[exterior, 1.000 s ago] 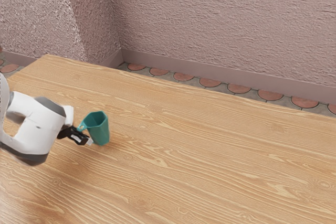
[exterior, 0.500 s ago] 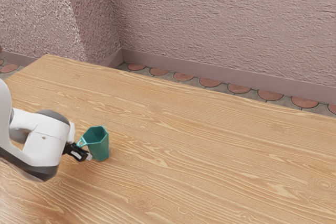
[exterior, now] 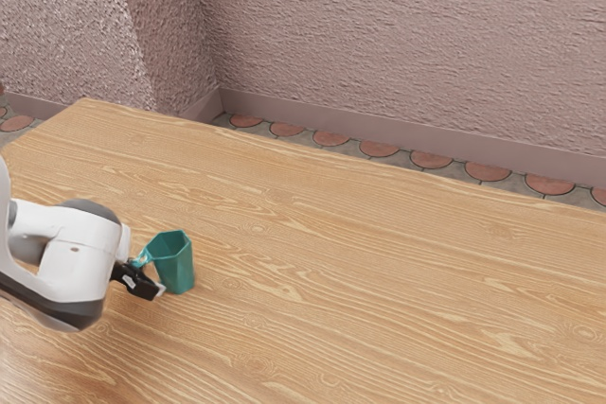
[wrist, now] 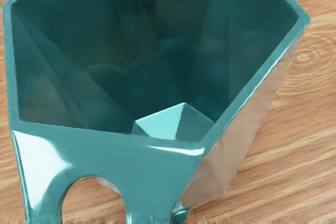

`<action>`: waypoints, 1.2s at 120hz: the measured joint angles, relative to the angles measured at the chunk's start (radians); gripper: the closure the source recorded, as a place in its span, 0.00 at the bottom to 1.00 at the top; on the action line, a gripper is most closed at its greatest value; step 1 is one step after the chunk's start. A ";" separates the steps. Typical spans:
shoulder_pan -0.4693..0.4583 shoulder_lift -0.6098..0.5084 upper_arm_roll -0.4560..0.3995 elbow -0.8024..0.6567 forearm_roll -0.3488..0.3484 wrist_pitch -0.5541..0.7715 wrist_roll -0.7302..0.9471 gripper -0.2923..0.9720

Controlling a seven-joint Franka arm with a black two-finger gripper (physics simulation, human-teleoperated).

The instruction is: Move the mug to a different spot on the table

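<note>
A teal, angular mug stands nearly upright at the tabletop, near the exterior view's lower left. Its handle points toward my hand. My black gripper is open around that handle, with the white wrist just behind it at the left. In the wrist view I look down into the mug, which has nothing inside, and its handle loop sits closest to my hand. Whether the mug's base fully rests on the wood I cannot tell.
The wooden table stretches wide toward the exterior view's right and back. Beyond its far edge are a tiled floor and rough pink walls.
My hand has carried the mug down and slightly toward the exterior view's lower left. The mug was raised and tilted before; now it sits lower and closer to upright.
</note>
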State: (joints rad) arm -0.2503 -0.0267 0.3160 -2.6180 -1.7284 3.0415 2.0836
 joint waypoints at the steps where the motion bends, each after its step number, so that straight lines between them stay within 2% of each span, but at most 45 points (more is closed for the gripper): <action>1: -0.001 -0.005 0.000 -0.003 -0.002 0.002 0.001 0.32; 24: -0.018 -0.045 0.002 -0.028 -0.057 0.048 0.019 0.27; 48: -0.012 -0.069 0.049 -0.045 -0.077 0.069 0.035 0.25; 64: -0.056 -0.152 0.051 -0.062 -0.093 0.111 0.042 0.24; 72: -0.116 -0.209 0.051 -0.064 -0.141 0.166 0.046 0.24; 82: -0.185 -0.274 0.042 -0.048 -0.245 0.260 0.049 0.24; 90: -0.224 -0.289 0.024 -0.025 -0.338 0.316 0.052 0.23; 98: -0.250 -0.291 0.013 0.008 -0.400 0.357 0.054 0.23; 116: -0.321 -0.288 0.009 0.105 -0.462 0.412 0.058 0.23; 136: -0.396 -0.234 0.020 0.346 -0.502 0.439 0.041 0.23; 144: -0.417 -0.215 0.030 0.418 -0.549 0.446 0.028 0.23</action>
State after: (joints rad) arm -0.6677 -0.2413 0.3459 -2.2003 -2.2771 3.4872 2.1112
